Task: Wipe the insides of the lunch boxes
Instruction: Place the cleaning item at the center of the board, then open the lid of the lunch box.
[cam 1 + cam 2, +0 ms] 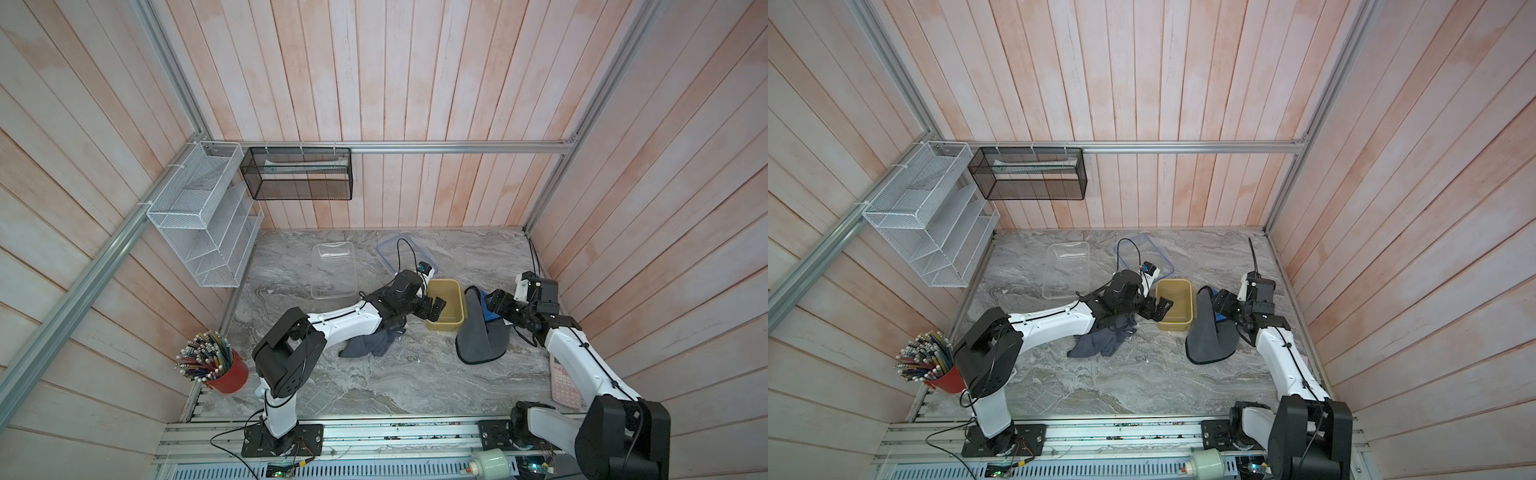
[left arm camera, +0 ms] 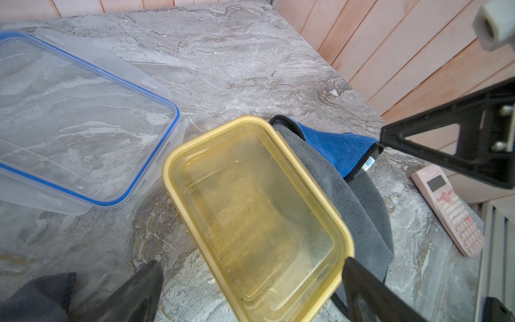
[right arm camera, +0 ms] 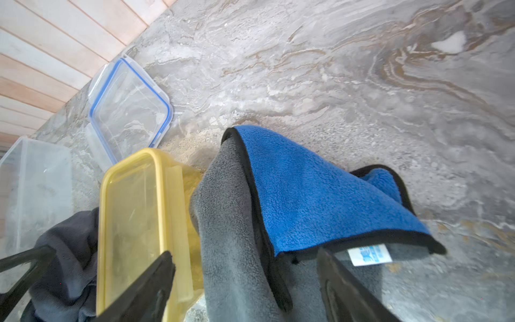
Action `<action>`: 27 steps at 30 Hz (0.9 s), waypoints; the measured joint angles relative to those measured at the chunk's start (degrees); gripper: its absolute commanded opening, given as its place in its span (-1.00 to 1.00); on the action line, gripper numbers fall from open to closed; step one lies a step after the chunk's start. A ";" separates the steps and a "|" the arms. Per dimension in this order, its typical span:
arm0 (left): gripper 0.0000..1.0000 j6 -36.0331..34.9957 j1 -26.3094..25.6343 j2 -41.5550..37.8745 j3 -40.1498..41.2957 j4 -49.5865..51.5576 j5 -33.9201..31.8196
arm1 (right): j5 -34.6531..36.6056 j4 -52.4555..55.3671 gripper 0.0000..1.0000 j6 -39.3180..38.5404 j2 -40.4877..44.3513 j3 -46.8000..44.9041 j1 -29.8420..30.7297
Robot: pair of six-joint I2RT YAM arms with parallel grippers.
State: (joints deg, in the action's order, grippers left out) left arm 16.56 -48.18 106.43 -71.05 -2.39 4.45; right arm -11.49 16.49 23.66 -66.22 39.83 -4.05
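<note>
The amber tub (image 1: 445,305) sits open side up mid-tabletop (image 1: 415,382). The left tool (image 2: 252,264) is spread with a finger on either side of the tub's near corner, probably to brace it for wiping. The cloth (image 3: 292,195) stands peaked against the tub's side, and the right tool (image 3: 243,252) is spread around it without pinching, perhaps to take hold. The clear tub (image 1: 333,270) sits farther back, apart.

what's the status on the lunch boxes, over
Both open: left hand over amber box, right hand over grey-blue cloth. Cloth leans on the box's side, not inside. The clear box sits apart; dark cloth under left arm.
</note>
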 measured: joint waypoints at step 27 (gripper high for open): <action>1.00 4.28 2.29 0.66 2.03 -4.44 6.03 | -21.42 -25.07 0.52 9.64 -12.31 -4.46 6.03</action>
State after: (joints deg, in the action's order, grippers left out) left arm 20.84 -45.89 107.09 -69.01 -6.83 10.48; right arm -32.91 -8.58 33.30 -78.52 35.38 1.98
